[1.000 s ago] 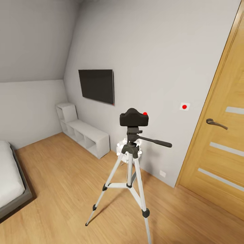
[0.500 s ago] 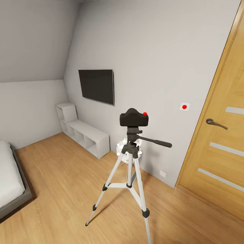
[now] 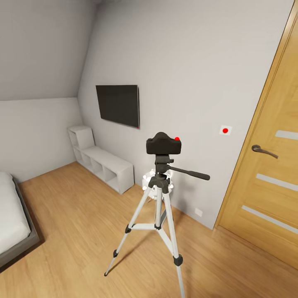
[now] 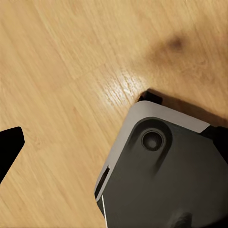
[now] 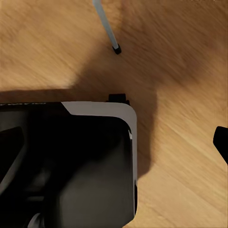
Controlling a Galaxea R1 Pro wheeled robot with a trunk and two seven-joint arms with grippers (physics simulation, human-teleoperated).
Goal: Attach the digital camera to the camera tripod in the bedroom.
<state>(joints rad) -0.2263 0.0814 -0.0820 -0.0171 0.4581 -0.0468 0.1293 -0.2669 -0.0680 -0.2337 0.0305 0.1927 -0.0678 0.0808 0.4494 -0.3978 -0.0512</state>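
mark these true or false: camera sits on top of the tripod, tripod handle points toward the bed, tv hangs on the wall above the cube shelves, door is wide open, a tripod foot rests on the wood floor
1. The digital camera sits on top of the camera tripod. True.
2. The tripod handle points toward the bed. False: it points toward the door.
3. The TV hangs on the wall above the cube shelves. True.
4. The door is wide open. False: it is shut.
5. A tripod foot rests on the wood floor. True.

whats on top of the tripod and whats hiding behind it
The digital camera sits on the camera tripod head. Behind the head, a small white ball-cluster lamp peeks out, mostly covered by the tripod.
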